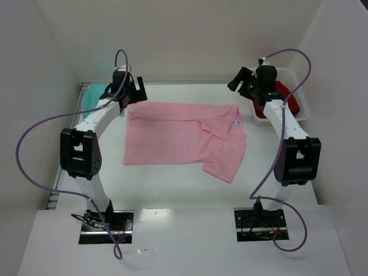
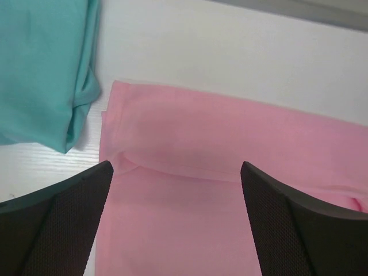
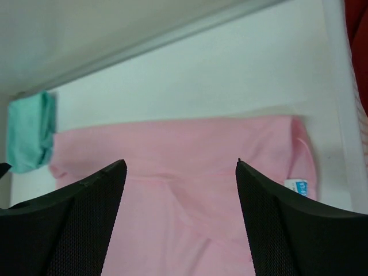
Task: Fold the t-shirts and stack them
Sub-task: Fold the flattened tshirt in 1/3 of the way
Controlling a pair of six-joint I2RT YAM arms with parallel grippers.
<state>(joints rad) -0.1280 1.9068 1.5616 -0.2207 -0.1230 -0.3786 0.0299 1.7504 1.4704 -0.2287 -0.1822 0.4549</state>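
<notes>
Pink shirt (image 1: 184, 138) lies partly folded on the tabletop (image 1: 172, 190). Left hand (image 1: 132, 92) hovers at its far-left corner and right hand (image 1: 244, 80) beyond its far-right corner, both spread apart and empty. Teal shirt (image 1: 95, 95) lies to its left, red shirt (image 1: 289, 100) to its right.

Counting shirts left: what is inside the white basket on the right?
A red shirt shows inside the white basket. The right arm covers part of it, and anything beneath the shirt is hidden.
</notes>
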